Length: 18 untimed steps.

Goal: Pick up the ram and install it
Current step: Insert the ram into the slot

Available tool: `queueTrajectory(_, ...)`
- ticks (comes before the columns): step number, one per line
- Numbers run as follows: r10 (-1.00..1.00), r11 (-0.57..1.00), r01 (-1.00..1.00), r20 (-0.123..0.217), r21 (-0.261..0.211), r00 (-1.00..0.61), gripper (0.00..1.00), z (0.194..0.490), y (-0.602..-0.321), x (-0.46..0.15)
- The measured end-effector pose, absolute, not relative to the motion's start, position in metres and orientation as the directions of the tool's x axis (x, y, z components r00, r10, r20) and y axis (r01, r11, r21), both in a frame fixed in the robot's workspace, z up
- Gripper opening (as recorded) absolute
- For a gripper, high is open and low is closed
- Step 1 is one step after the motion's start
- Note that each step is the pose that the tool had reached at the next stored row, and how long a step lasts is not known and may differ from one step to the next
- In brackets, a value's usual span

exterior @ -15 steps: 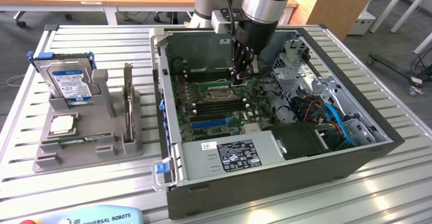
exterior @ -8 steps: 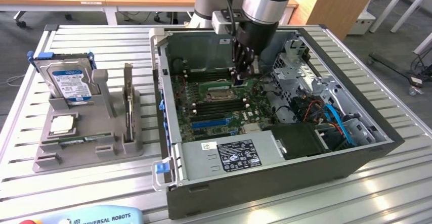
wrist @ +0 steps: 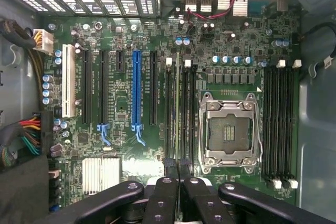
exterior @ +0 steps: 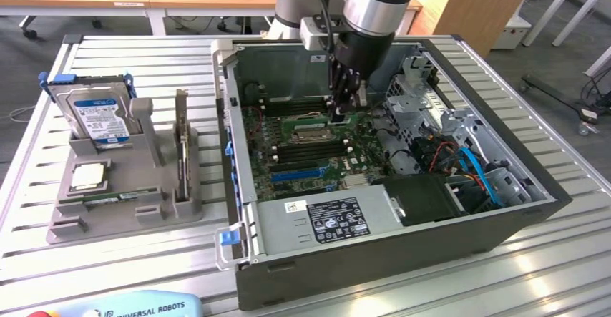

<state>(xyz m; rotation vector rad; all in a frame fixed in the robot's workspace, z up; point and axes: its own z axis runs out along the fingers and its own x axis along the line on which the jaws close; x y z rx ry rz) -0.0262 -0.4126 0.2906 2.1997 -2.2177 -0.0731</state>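
Ram clamped in the claw, over the motherboard slots.
I see the ram (wrist: 177,108) edge-on, a thin strip pinched tight in the gripper (wrist: 177,165), lined up along the black memory slots (wrist: 187,114) just beside the CPU socket (wrist: 229,129). The arm reaches inside the open PC case (exterior: 401,263) (can't tell if the stick is seated). The parts holder (exterior: 172,202) with the hard drive (exterior: 100,116) sits well apart, on the exterior view's left.

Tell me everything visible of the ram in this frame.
The ram shows edge-on as a thin, pale grey-green strip, standing on edge in line with the black slots beside the CPU socket on the motherboard. Its near end runs between the shut fingers, which seem to pinch it. A pale label shows on its green face in the exterior view; whether it is fully seated cannot be told.
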Motion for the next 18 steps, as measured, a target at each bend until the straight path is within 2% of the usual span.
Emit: queueTrajectory(18,-1.000,0.008,-0.999,-0.021,0.045,-0.009,0.12,0.273,-0.413,-0.026)
